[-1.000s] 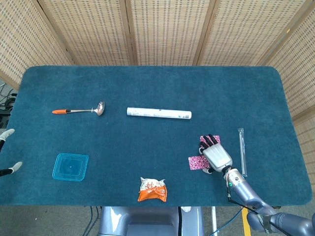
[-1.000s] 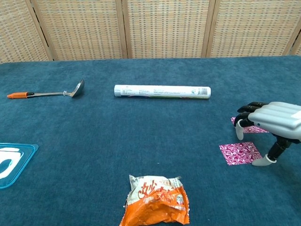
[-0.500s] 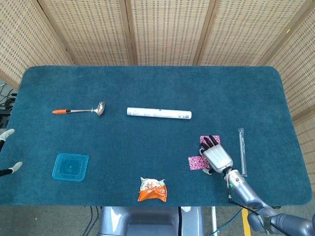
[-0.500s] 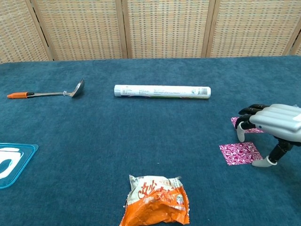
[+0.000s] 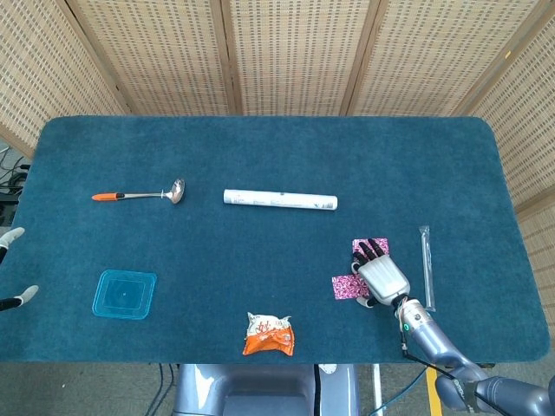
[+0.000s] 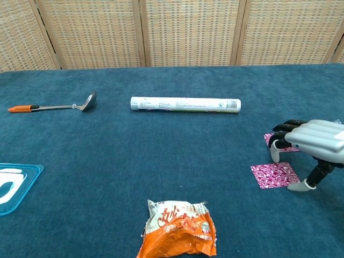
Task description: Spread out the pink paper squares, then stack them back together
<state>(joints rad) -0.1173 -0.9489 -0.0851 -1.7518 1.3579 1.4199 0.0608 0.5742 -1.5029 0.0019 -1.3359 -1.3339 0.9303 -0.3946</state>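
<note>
Two pink patterned paper squares lie apart on the blue cloth at the right. The near square [image 5: 347, 287] [image 6: 274, 174] lies flat and fully in sight. The far square [image 5: 361, 246] [image 6: 267, 138] is partly covered by my right hand [image 5: 382, 276] [image 6: 314, 141]. That hand arches over the cloth with its fingers spread above the far square, and its thumb tip is down just right of the near square. It holds nothing. Only two pale fingertips of my left hand [image 5: 10, 236] show at the left edge, apart and empty.
A white paper tube [image 5: 279, 200] lies mid-table, and a ladle with an orange handle [image 5: 139, 195] lies at the left. A blue lid [image 5: 125, 294] sits front left, an orange snack packet [image 5: 269, 334] front centre. A wrapped straw [image 5: 426, 267] lies right of my right hand.
My right hand has stayed almost exactly where it was. Both squares and the left hand stay where they were.
</note>
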